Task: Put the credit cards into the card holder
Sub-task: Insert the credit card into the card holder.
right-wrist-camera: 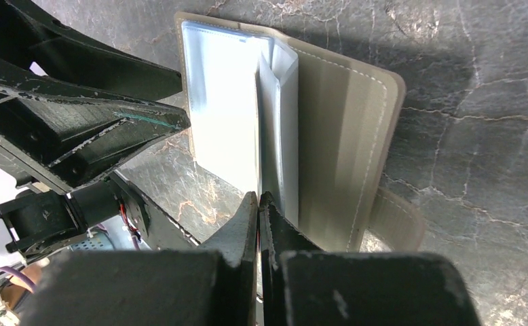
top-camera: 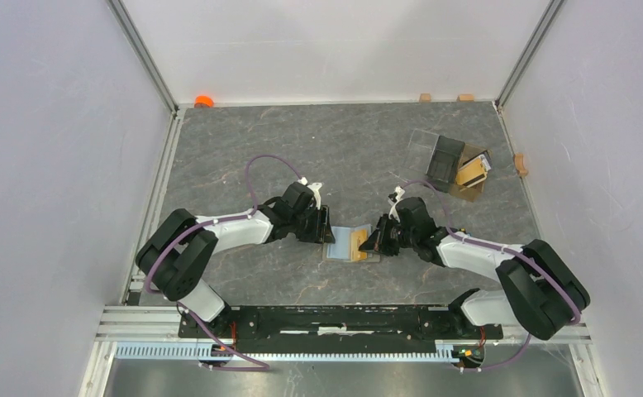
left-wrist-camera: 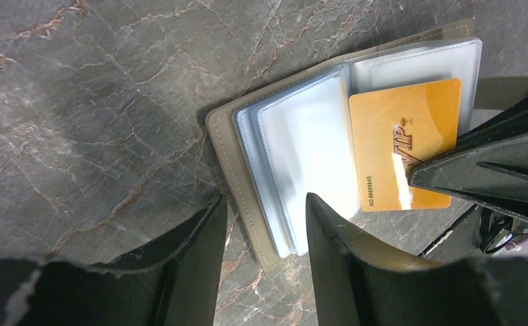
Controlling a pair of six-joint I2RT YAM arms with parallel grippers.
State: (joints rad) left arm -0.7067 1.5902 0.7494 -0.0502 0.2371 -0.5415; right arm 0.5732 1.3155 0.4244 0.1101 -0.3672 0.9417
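Currently inserting: right gripper [left-wrist-camera: 412, 178] pinches thin gold rectangular credit card [left-wrist-camera: 397, 136] over open olive-khaki card holder [left-wrist-camera: 224, 146], left gripper [left-wrist-camera: 265, 231] half-spread astride its edge; next, likely slide card into sleeve [left-wrist-camera: 417, 64].

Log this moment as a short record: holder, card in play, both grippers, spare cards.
card holder: lying open on the table, clear sleeves fanned
gold card: over the holder's page on the right arm's side, seemingly not yet in a sleeve
right gripper: shut, apparently pinching the gold card's corner
left gripper: open, fingers either side of the holder's opposite edge
spare cards: orange, in the brown box at the far right, apart from both arms
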